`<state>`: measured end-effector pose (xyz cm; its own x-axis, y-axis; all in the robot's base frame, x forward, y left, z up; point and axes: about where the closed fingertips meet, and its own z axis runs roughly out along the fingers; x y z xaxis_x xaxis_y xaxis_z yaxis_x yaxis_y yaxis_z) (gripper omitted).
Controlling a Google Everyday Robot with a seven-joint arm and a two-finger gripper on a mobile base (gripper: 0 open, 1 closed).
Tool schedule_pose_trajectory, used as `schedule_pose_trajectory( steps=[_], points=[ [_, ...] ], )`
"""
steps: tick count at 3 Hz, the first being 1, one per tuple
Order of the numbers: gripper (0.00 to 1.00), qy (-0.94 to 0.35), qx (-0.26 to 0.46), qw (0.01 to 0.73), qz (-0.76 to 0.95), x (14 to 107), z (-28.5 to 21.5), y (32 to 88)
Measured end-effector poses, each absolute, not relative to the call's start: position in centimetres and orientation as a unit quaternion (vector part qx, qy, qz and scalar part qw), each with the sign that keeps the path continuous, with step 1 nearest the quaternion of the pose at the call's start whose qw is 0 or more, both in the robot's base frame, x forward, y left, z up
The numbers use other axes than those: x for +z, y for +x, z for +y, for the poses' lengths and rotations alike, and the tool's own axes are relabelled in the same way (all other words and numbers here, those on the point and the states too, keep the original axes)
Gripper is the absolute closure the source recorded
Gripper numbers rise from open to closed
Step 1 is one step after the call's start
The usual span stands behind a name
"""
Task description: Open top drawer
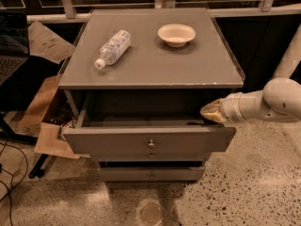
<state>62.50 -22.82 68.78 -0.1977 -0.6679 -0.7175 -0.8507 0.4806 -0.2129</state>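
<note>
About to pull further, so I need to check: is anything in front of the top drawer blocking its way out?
Nothing visible does. The top drawer faces bare floor, and the gripper is at the drawer's right end, just above the front's top edge.

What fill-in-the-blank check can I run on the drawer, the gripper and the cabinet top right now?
1. The top drawer stands ____, its box showing under the cabinet top.
2. The gripper is at the ____ end of the drawer as the camera sees it, just above its front.
3. The plastic bottle lies on its ____.
4. The bowl stands with its mouth ____.

Missing words: open; right; side; up.
</note>
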Motion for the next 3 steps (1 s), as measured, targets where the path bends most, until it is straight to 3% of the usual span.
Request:
schedule_pose_trajectory(
  steps=[3],
  points=[
    [1.0, -0.504, 0.158, 0.337, 0.779, 65.6, -22.5, 60.5]
  ],
)
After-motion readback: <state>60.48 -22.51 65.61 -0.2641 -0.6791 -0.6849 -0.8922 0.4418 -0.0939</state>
